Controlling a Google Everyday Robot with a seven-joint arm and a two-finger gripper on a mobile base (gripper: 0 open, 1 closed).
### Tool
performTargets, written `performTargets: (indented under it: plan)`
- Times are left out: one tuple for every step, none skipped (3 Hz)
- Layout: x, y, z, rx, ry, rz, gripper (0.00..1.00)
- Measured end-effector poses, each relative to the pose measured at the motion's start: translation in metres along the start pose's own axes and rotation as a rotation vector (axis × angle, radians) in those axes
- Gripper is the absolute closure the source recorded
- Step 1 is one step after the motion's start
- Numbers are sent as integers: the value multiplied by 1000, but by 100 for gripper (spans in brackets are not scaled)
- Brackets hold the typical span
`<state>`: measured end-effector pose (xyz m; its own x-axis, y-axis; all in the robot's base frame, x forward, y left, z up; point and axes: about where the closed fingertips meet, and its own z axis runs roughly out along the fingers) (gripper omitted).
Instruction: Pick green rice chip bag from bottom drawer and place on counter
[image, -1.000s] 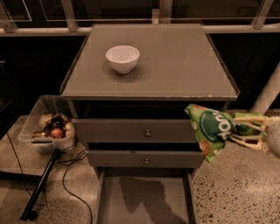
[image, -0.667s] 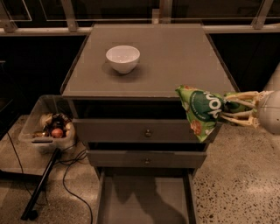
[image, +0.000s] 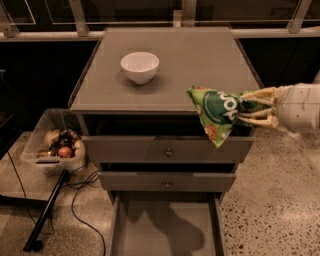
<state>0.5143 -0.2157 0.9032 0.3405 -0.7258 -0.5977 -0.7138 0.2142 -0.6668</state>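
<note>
Jaws: pinched on the right-hand end of the green rice chip bag (image: 216, 112); the pale fingers of the gripper (image: 247, 107) reach in from the right, about level with the counter's front edge.
Bag position: aloft at the front right corner of the counter (image: 200, 60), with its left corner across the front edge and its lower tip hanging before the top drawer's face (image: 130, 150). It is well clear of the bottom drawer (image: 165, 232), which is pulled out below.
Handling: probably very light, soft and crinkly. The glossy foil may slip (and the chips inside would crush), so the flat crimped end is a better hold than the puffed belly.
Counter: matte grey-brown, flat and square, with a thin raised rim.
Bowl (image: 140, 66): smooth, white and round, left of centre, about midway between front and back.
Knobs: small round metal, one on each upper drawer.
</note>
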Motion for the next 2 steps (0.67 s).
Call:
performTargets:
  plan:
    - [-5, -41, 36, 4, 23, -10, 100]
    - [-5, -72, 65, 61, 88, 67, 100]
